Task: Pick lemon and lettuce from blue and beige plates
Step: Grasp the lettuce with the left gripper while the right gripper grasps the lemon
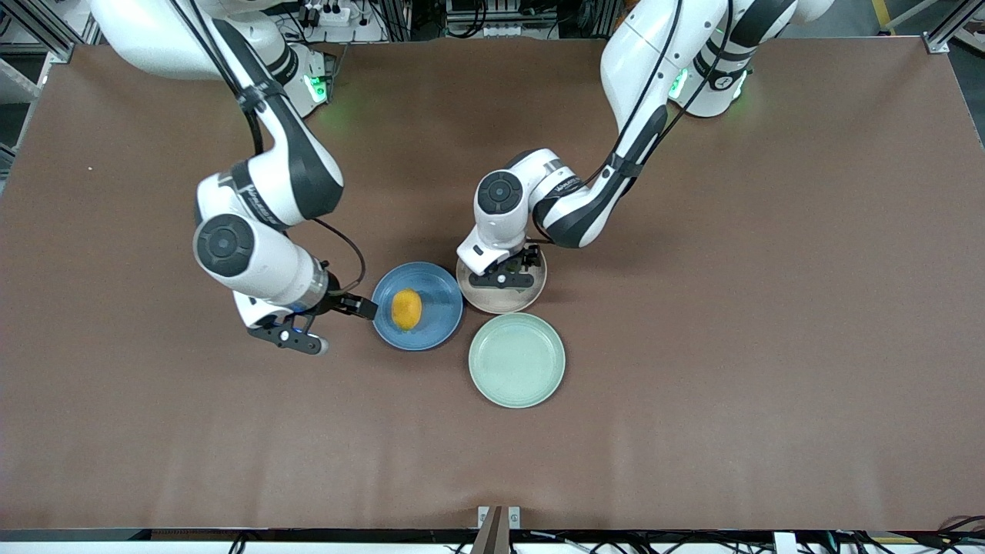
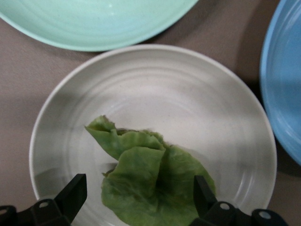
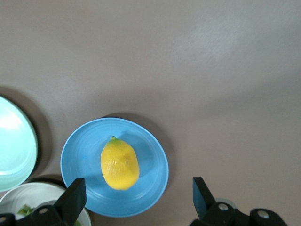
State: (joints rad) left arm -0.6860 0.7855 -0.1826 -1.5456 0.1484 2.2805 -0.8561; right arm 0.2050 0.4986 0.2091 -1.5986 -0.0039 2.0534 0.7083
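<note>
The lemon (image 1: 406, 309) lies on the blue plate (image 1: 440, 296). In the right wrist view the lemon (image 3: 120, 163) rests at the middle of the blue plate (image 3: 151, 175). My right gripper (image 1: 346, 312) (image 3: 136, 197) is open and empty, high beside the blue plate's rim toward the right arm's end of the table. The lettuce (image 2: 150, 183) lies on the beige plate (image 2: 188, 103). My left gripper (image 2: 138, 195) is open, its fingers on either side of the leaf. In the front view it (image 1: 514, 269) hangs over the beige plate (image 1: 496, 302) and hides most of the lettuce.
A pale mint-green plate (image 1: 516, 359) stands empty, nearer to the front camera than the beige plate and touching it; it also shows in the left wrist view (image 2: 94, 23) and the right wrist view (image 3: 11, 141). All three plates sit close together mid-table on the brown mat.
</note>
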